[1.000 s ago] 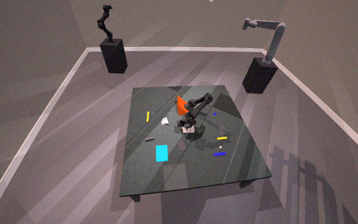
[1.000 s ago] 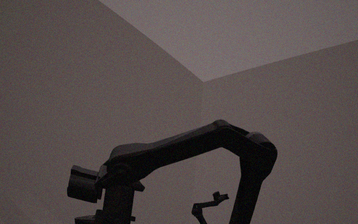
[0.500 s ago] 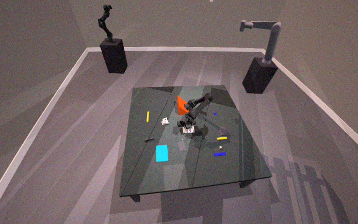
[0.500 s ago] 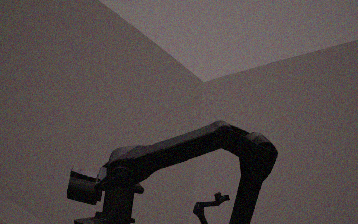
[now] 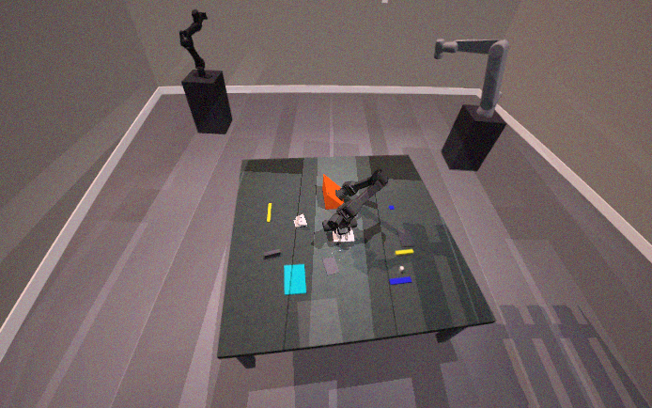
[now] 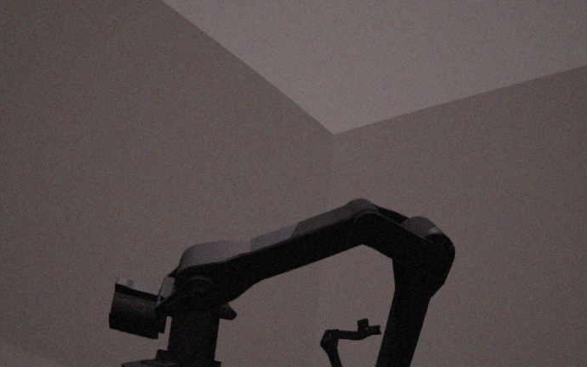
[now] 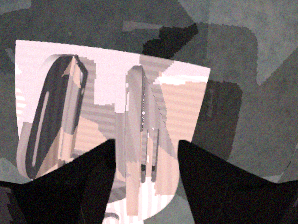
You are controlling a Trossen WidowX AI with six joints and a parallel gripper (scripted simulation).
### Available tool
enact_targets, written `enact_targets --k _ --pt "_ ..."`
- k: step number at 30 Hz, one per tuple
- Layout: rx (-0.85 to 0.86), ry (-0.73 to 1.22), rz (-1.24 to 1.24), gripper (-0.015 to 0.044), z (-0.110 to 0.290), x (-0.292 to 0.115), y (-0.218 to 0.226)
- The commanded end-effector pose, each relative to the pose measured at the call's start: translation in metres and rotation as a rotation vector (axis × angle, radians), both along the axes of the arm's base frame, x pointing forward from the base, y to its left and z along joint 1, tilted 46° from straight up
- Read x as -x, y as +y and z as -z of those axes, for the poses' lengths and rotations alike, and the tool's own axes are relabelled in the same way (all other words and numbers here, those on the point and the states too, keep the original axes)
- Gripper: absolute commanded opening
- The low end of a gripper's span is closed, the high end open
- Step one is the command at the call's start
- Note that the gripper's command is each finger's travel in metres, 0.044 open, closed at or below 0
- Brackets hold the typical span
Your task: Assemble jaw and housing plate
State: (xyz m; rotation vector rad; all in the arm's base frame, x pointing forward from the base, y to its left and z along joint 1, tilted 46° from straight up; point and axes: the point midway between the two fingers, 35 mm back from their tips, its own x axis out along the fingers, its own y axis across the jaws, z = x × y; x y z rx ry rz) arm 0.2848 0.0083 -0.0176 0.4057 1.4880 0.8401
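The white base (image 5: 337,239) (image 7: 35,50) lies on the table under my hand. One jaw (image 7: 73,110), dark and pale grey, stands over the base's left part in the wrist view. My gripper (image 5: 342,232) (image 7: 147,147) is shut on the other jaw (image 7: 134,110), a long pale piece over the base's middle. Its lower end, the pins and the gear teeth cannot be made out, so its height above the base is unclear. A small white part (image 5: 300,221), perhaps the housing plate, lies left of the base in the top view. The exterior view shows only my arm's upper links.
An orange wedge (image 5: 331,195) stands behind the base, beside my arm. A cyan plate (image 5: 295,279) and a greyish flat piece (image 5: 330,266) lie nearer the front. Yellow bars (image 5: 269,211) (image 5: 404,251), a dark bar (image 5: 271,254), a blue bar (image 5: 400,280) and a white ball (image 5: 401,268) lie around.
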Motion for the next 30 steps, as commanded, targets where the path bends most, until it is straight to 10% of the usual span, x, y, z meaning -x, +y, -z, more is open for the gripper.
enact_targets --k 1,30 --pt "-0.005 0.003 0.006 0.0134 0.0004 -0.0001 0.0011" --pt "-0.006 -0.001 0.003 0.0134 0.0060 0.0009 0.0069"
